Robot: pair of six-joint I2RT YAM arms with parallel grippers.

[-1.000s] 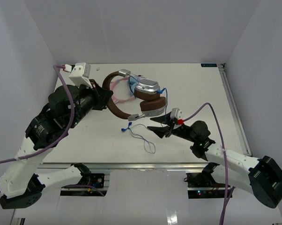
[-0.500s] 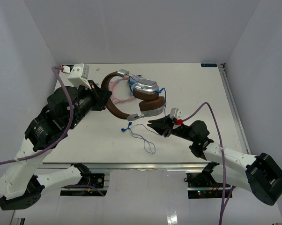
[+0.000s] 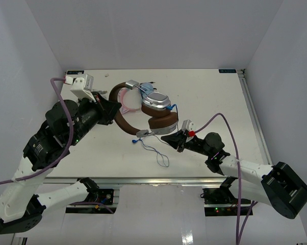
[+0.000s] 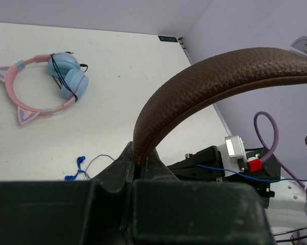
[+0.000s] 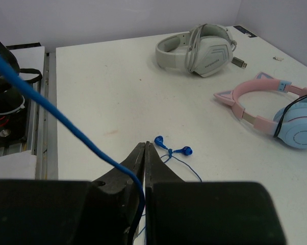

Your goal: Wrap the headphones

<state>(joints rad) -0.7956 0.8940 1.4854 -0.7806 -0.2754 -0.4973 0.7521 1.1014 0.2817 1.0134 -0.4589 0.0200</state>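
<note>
**Headphones held up by the band, cable pinched**

The headphones (image 3: 156, 102) have a dark brown, grained leather band, brown ear pads and silver cups. A thin blue cable (image 5: 67, 122) runs from them. They are lifted off the desk (image 3: 220, 102). From above they hang over the pink pair (image 4: 67, 76) and just to its right, with the band arching across that pair and the cups stacked on the far side from it.

The left arm (image 3: 67, 127) has its jaws closed tight on the band, and the wrist view shows the leather going straight down between them. The right arm (image 3: 230, 161) has its jaws closed to a slit on the cable. The cable runs taut up to them from the headphones. Its slack lies in a loop on the desk, and its blue ends rest nearer the arms than the pink pair.

Compared with half a second ago:
- The headphones have come a little toward the arms' bases and slightly left, so they cover less of the pink pair.
- The left wrist has swung back with them.
- The right jaws have come down a little.
- The cable loop and its blue ends lie where they were.
</note>
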